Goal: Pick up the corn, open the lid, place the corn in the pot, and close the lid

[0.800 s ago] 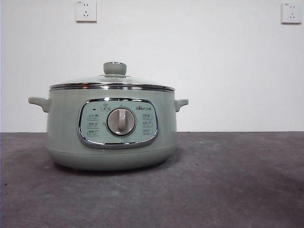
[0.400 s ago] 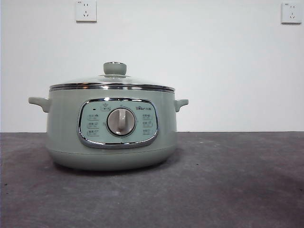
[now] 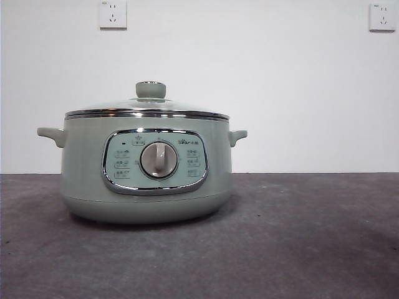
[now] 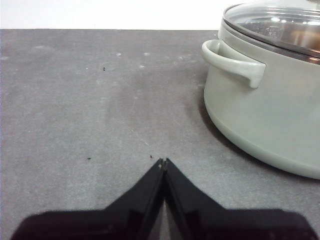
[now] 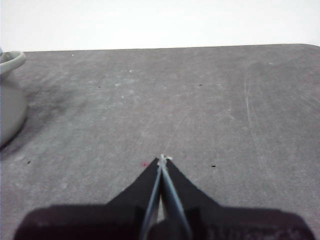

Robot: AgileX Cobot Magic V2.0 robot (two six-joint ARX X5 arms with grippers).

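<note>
Lid seated on pot, mid-tabletop. I see no corn on the tabletop; orange blur under glass, unsure. Left gripper, right gripper both pressed together, empty, idle beside pot. Task looks done or unstarted.

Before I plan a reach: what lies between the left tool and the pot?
Only bare grey table: the left wrist view shows nothing between the left tool and the pot.

No visible change anywhere.
</note>
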